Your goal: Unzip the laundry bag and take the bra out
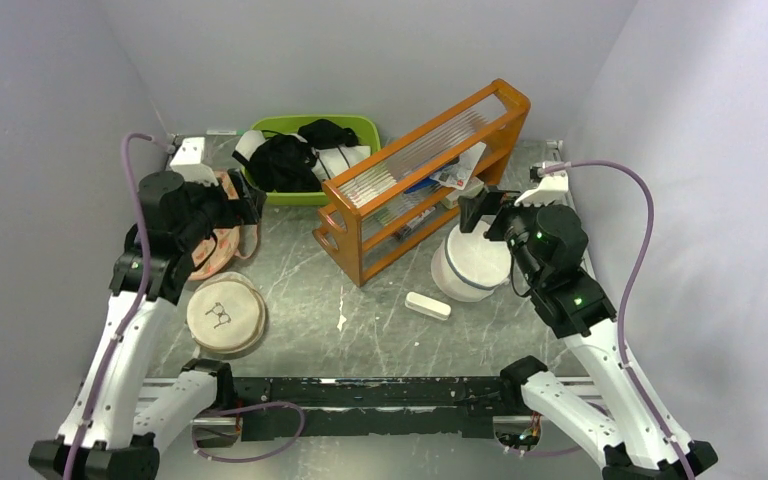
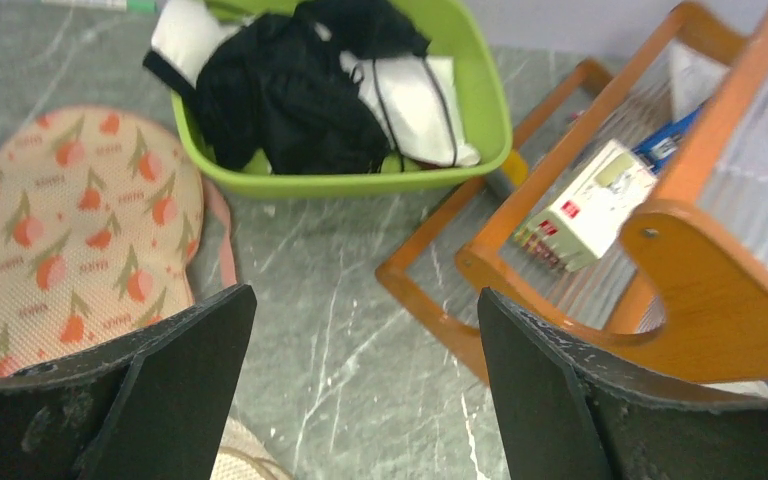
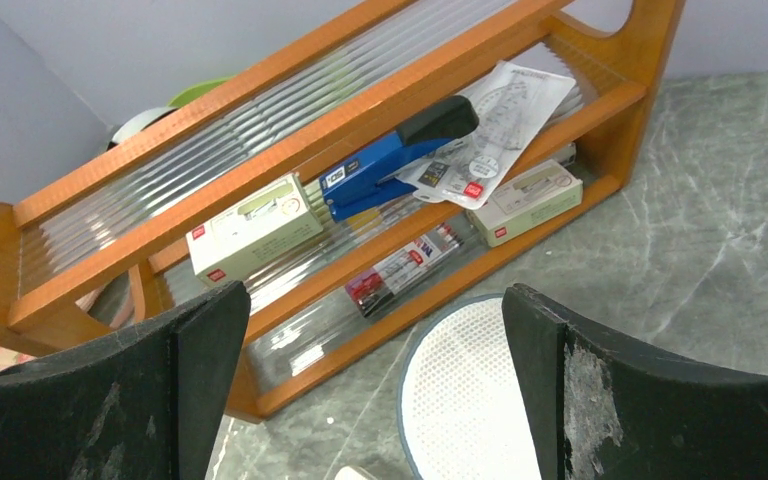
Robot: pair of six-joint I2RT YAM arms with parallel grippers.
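Nothing of the task looks done yet. The laundry bag lies flat on the counter at the far left, just in front of the green tub of black clothes, and the bra is nowhere in sight, presumably inside. All is left: find the zip pull, run it round the rim, lift the bra out.

The left jaws are spread wide and hold nothing, hovering above the bag's far right edge. The right jaws are likewise spread and empty, over the white round bag beside the wooden rack, well apart from the task's thing.

The bag is an oval of peach-pink mesh printed with small orange-red fruit on green stems, edged by a pink rim. The zip looks closed, though its pull cannot be made out.
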